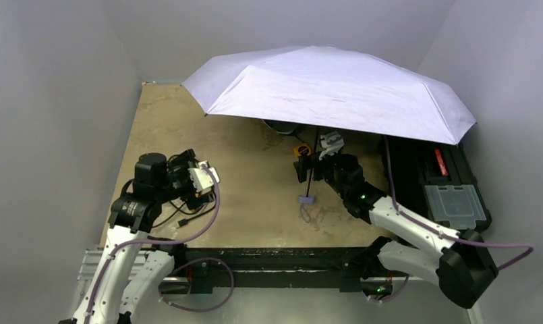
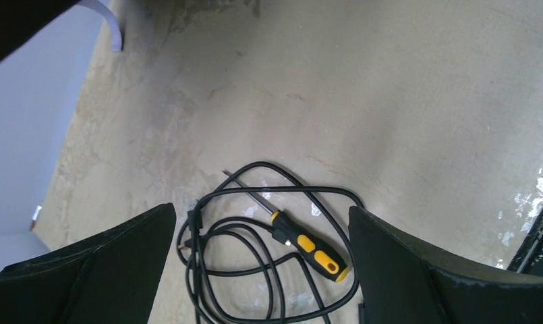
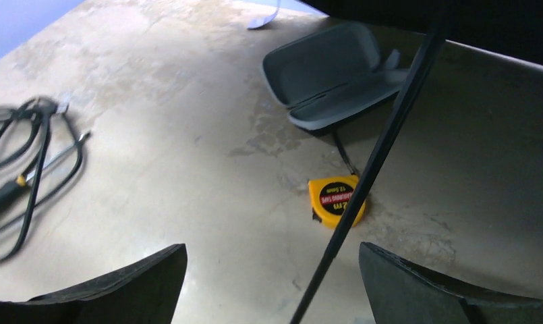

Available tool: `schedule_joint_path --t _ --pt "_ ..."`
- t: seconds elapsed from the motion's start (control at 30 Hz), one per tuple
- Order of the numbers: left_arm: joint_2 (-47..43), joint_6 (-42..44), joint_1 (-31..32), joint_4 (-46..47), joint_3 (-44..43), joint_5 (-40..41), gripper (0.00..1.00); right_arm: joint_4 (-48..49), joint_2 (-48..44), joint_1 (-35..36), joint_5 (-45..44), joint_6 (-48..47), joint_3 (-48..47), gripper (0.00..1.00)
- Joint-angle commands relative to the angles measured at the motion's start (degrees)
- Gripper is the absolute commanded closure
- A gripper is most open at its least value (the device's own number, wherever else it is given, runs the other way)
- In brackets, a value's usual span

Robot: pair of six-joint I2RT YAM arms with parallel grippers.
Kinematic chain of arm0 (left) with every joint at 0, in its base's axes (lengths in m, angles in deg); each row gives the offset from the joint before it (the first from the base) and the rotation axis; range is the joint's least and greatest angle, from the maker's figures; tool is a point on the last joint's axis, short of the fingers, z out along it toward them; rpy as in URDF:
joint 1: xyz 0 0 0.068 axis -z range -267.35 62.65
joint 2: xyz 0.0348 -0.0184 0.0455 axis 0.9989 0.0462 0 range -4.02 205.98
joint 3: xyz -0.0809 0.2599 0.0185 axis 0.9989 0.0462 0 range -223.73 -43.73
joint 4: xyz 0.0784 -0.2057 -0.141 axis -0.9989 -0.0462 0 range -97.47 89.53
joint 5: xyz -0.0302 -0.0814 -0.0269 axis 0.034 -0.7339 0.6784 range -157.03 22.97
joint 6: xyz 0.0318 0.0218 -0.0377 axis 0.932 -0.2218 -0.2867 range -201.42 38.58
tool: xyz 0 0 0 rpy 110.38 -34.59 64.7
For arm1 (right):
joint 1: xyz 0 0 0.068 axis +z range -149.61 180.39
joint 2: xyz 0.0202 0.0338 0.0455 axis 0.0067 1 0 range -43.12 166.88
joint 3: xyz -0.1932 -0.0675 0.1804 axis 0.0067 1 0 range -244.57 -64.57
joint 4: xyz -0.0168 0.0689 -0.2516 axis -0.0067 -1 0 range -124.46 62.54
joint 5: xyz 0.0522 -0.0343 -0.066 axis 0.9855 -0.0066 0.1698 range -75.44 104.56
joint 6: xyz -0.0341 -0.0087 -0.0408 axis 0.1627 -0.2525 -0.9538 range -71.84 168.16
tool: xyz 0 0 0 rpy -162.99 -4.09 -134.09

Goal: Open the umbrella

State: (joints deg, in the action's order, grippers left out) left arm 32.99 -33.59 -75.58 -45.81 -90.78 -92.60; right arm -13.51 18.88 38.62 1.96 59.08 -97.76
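Observation:
The umbrella (image 1: 329, 88) stands open, its pale lavender canopy spread over the table's far half. Its thin black shaft (image 1: 311, 177) runs down to a small lavender handle (image 1: 307, 199) that rests on the table. My right gripper (image 1: 311, 164) is open with a finger on either side of the shaft. In the right wrist view the shaft (image 3: 376, 162) passes slanting between the wide-apart fingers of the right gripper (image 3: 272, 246) without touching either. My left gripper (image 1: 204, 177) hovers open over the table's left side, far from the umbrella, with nothing between its fingers (image 2: 120, 256).
Below the left gripper lie a coiled black cable (image 2: 255, 256) and a black-and-yellow screwdriver (image 2: 309, 246). A yellow tape measure (image 3: 336, 199) and an open grey case (image 3: 332, 74) sit under the canopy. A black toolbox (image 1: 450, 189) stands at the right edge. Walls close in on three sides.

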Motion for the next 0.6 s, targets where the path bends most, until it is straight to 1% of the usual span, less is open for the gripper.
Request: schedule_joint_path --t 0.0,0.1,0.2,0.27,0.37,0.4,0.47,0.57 --pt "1.34 -6.05 0.05 1.23 0.27 -1.68 0.00 2.73 -6.54 0.38 9.60 -11.37 5.37 0.01" --pt "1.11 -12.59 0.01 3.17 0.94 -1.66 0.00 3.13 -12.28 0.35 13.38 -18.45 8.33 0.01" --pt "0.47 -21.32 -0.08 6.04 1.66 -1.02 0.00 1.88 -17.02 0.35 14.54 -23.53 9.13 0.01" --pt "0.34 -27.88 -0.30 7.68 1.48 0.36 0.00 -1.92 -19.11 0.37 13.81 -24.88 7.54 0.01" --pt "0.35 -37.18 -1.13 9.51 0.49 3.24 0.00 -11.73 -21.44 0.40 15.45 -27.40 3.16 0.01" --pt "1.41 -38.28 -1.41 8.95 -0.57 3.99 0.00 -13.44 -22.52 0.40 16.55 -27.96 2.26 0.01" --pt "4.10 -39.31 -2.29 6.35 -3.82 4.63 0.00 -16.79 -24.92 0.31 16.08 -28.06 1.29 0.01" --pt "7.61 -39.95 -8.87 1.85 -8.14 0.49 0.00 -20.08 -28.41 -0.30 13.90 -28.96 0.76 0.01"
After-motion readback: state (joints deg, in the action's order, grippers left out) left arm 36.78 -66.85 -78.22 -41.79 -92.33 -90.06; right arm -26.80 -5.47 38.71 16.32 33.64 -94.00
